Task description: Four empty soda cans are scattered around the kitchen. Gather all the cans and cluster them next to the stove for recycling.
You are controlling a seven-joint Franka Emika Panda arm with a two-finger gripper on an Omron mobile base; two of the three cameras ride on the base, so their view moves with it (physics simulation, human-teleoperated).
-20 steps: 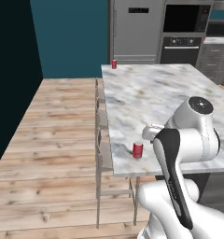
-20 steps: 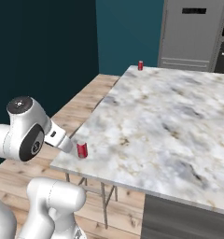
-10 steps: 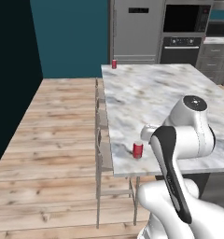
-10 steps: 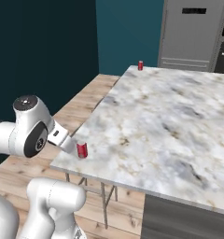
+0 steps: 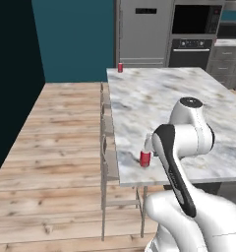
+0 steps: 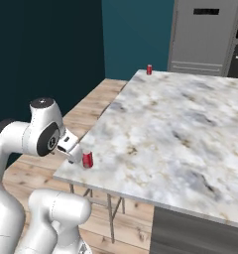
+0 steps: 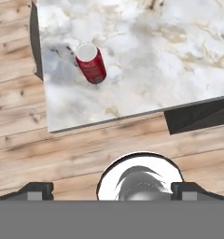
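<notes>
A red soda can [image 5: 145,158] [image 6: 88,159] [image 7: 91,63] with a silver top stands upright near the front left corner of the marble counter [image 5: 159,98] [image 6: 180,124]. My gripper [image 6: 75,153] [image 7: 113,190] hovers just above and beside this can, without touching it. Its dark fingertips [image 7: 37,190] stand far apart, open, with nothing between them. A second red can [image 5: 120,67] [image 6: 149,69] stands at the counter's far left corner. The stove is out of view.
Metal-legged stools [image 5: 107,162] are tucked along the counter's left edge, over a wooden floor [image 5: 61,138]. A steel fridge [image 5: 142,29] and a built-in wall oven [image 5: 193,34] stand behind the counter. A dark teal wall [image 6: 46,49] closes the left side.
My hand has swung a little left and down, closer to the near can. Both cans stay where they were, and the jaws stay open.
</notes>
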